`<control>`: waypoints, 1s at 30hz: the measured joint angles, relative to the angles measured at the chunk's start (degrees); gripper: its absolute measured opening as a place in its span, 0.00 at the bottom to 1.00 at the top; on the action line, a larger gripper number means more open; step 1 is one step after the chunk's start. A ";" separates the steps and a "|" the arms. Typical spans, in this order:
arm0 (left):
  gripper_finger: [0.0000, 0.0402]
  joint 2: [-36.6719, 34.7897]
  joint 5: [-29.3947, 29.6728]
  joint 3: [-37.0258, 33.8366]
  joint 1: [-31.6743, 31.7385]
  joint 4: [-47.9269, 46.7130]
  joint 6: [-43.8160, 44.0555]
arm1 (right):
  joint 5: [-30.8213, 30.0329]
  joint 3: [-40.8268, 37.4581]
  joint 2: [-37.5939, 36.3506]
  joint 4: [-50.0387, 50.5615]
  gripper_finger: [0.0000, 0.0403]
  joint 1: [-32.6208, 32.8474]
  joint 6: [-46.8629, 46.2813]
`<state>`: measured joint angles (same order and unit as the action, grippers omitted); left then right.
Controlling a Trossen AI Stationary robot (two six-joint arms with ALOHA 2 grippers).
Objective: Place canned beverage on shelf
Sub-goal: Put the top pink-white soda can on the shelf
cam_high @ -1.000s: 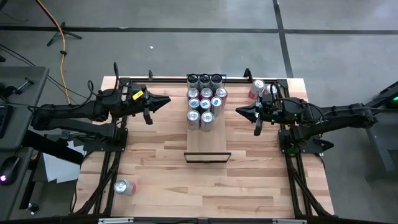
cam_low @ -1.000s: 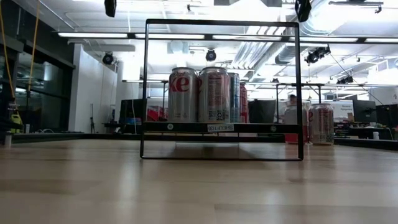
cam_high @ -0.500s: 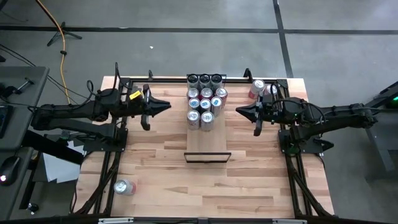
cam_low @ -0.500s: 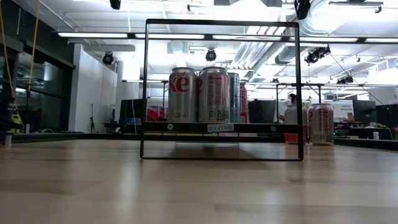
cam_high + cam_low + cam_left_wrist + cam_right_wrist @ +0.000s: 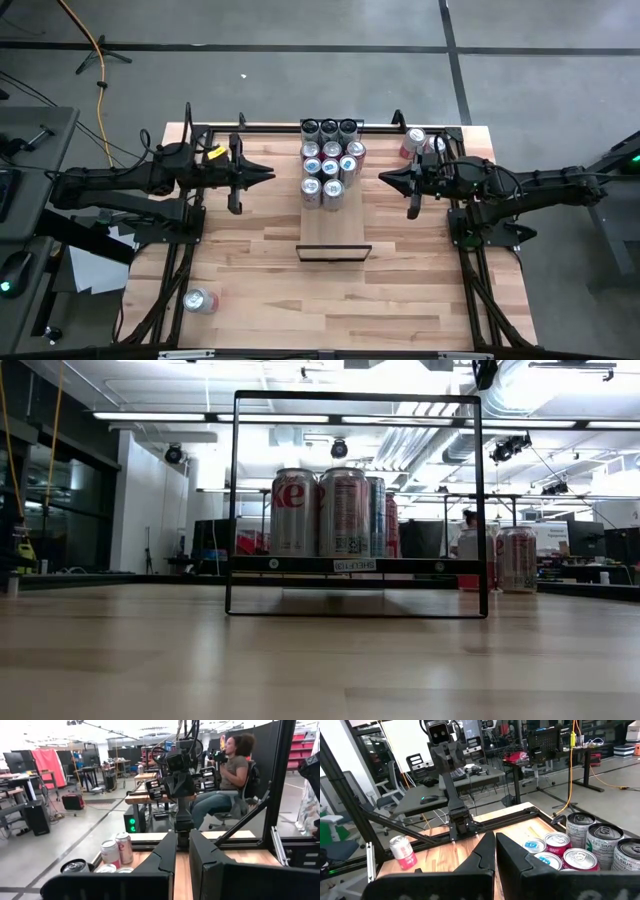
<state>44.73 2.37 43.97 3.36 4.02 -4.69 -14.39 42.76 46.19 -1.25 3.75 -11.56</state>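
The shelf [image 5: 334, 225] is showing in the high view as a long, narrow panel of pale smooth wood lying flat at the middle of the butcher-block table [image 5: 400, 290], with a thin black bar capping its near short end. In the low view that bar [image 5: 355, 565] is carrying a small white label, and a thin black wire frame [image 5: 356, 395] is rising around it.

The far half of the shelf is holding a cluster of cans [image 5: 331, 160] standing upright in rows of three and a front row of two, silver and red tops packed touching one another; the near half of the panel is lying bare. In the low view the front cans [image 5: 320, 512] are standing side by side on the panel.

Well to the left of the shelf and near the table's front edge, a loose can [image 5: 200, 300] is standing upright. Left of the cluster, the left gripper [image 5: 266, 172] is hovering and pointing toward the cans, its fingers [image 5: 167, 852] drawn nearly together with a slim gap and holding nothing. Right of the cluster, the right gripper [image 5: 384, 180] is pointing back at the shelf, fingers [image 5: 485, 851] likewise almost touching and empty. Farther right, by the table's back corner, two more cans are sitting behind the right gripper.
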 joint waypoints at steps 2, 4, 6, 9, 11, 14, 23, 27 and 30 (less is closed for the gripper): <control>0.00 0.00 0.00 0.00 0.00 0.16 0.01 | 0.00 0.00 0.00 0.02 0.00 0.00 0.03; 0.00 0.00 0.00 0.00 0.00 0.14 0.07 | -0.18 0.00 0.00 0.04 0.00 0.00 0.03; 0.00 0.00 0.00 0.00 0.00 0.16 0.09 | -1.70 0.00 0.00 0.04 0.02 0.00 -0.27; 0.00 0.00 0.00 0.00 0.00 0.16 0.33 | -4.19 0.00 0.00 0.13 0.11 0.00 -1.71; 0.00 0.00 0.00 0.00 0.00 0.19 1.87 | -5.46 0.00 0.00 0.19 0.21 0.00 -2.50; 0.00 0.00 0.02 0.00 0.00 0.19 2.94 | -9.01 0.00 0.00 1.36 0.41 0.00 -3.62; 0.00 0.00 1.57 0.00 0.00 0.16 2.99 | -17.07 0.00 0.02 7.73 0.92 -3.28 -11.57; 0.00 0.00 2.98 0.00 0.00 0.16 2.99 | -22.68 0.68 0.78 11.00 0.97 -6.75 -19.84; 0.00 0.00 3.73 0.00 0.00 0.16 2.99 | -24.67 4.95 3.42 22.59 0.98 -13.45 -28.96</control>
<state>44.73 6.10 43.97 3.36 4.19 -1.69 -39.06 47.72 49.61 21.34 -9.70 -40.51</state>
